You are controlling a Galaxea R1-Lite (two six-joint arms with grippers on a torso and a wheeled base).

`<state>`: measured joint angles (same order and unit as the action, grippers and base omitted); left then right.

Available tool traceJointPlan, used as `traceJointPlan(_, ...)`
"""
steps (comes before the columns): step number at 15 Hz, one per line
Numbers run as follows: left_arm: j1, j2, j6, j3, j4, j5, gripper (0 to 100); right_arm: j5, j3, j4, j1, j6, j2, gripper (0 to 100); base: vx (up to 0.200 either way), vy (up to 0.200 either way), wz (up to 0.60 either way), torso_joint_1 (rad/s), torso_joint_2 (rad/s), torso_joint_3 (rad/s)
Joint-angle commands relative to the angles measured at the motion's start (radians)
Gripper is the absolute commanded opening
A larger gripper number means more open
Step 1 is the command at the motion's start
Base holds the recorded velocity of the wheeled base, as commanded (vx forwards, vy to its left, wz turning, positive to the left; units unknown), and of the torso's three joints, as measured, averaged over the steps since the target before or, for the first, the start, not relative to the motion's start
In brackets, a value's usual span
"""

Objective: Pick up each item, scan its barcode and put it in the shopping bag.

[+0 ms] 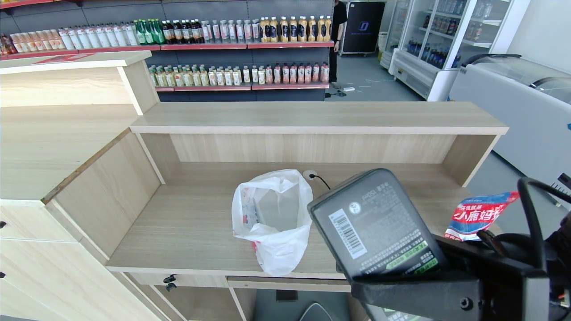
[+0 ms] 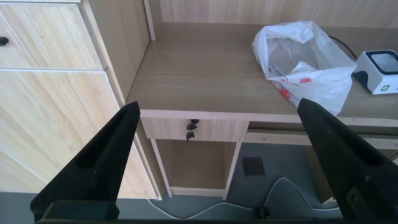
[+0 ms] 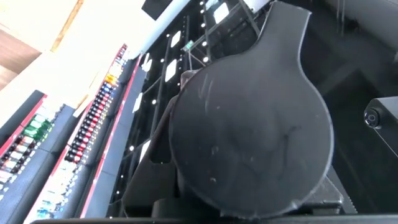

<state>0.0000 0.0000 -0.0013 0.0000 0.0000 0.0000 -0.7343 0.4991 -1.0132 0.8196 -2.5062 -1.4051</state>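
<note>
dark pack (image 1: 374, 225): was held aloft over the right part of the desk (image 1: 178, 223), close to the head camera and tilted, with its barcode label turned up toward that camera; a dark rounded side was seen in the right wrist view.
right pincer (image 1: 397, 285): was closed on the lower edge of the dark pack; one finger was plainly seen in front, across the lower part of the pack.
left pincer (image 2: 217, 109): was spread wide with nothing held; it was kept well up, out in front of the desk's front edge.
shopping bag (image 1: 272, 223): white plastic, was stood on the middle of the desk near the front edge, mouth open upward; a pale flat item was made out inside but not identified.
scanner (image 2: 379, 70): white box with a dark top, was set on the desk just beside the shopping bag.
snack packet (image 1: 479, 214): red, white and blue, was laid at the desk's right end, well apart from the shopping bag.
cable (image 1: 319, 179): black, was led out of a round hole behind the shopping bag.
keys (image 2: 191, 129): were hung from the lock of the drawer (image 2: 211, 129) under the desk's front edge.
shelves (image 1: 200, 46): were lined with rows of bottles (image 1: 214, 76) behind the desk.
</note>
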Motion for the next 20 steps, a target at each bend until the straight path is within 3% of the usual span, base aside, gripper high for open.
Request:
traceJointPlan(1,0.0,0.0,0.0,0.0,0.0,0.0,100,-0.001,-0.001,0.001,0.003,0.0,-0.003,0,0.0,0.0,0.0,0.0,0.0,0.0)
traceJointPlan(11,0.0,0.0,0.0,0.0,0.0,0.0,100,-0.002,-0.001,0.019,0.001,0.0,-0.002,0,0.0,0.0,0.0,0.0,0.0,0.0)
traceJointPlan(13,0.0,0.0,0.0,0.0,0.0,0.0,100,0.009,0.022,0.012,-0.051,0.043,0.012,0,0.0,0.0,0.0,0.0,0.0,0.0)
traceJointPlan(14,0.0,0.0,0.0,0.0,0.0,0.0,100,0.05,0.027,0.021,-0.132,0.127,0.026,0,0.0,0.0,0.0,0.0,0.0,0.0)
traceJointPlan(16,0.0,0.0,0.0,0.0,0.0,0.0,100,0.138,0.006,0.028,-0.413,0.486,0.064,0,0.0,0.0,0.0,0.0,0.0,0.0)
traceJointPlan(19,0.0,0.0,0.0,0.0,0.0,0.0,100,0.139,-0.037,0.056,-0.787,0.828,0.156,0,0.0,0.0,0.0,0.0,0.0,0.0)
traceJointPlan(20,0.0,0.0,0.0,0.0,0.0,0.0,100,0.093,-0.048,0.12,-1.14,1.006,0.218,0,0.0,0.0,0.0,0.0,0.0,0.0)
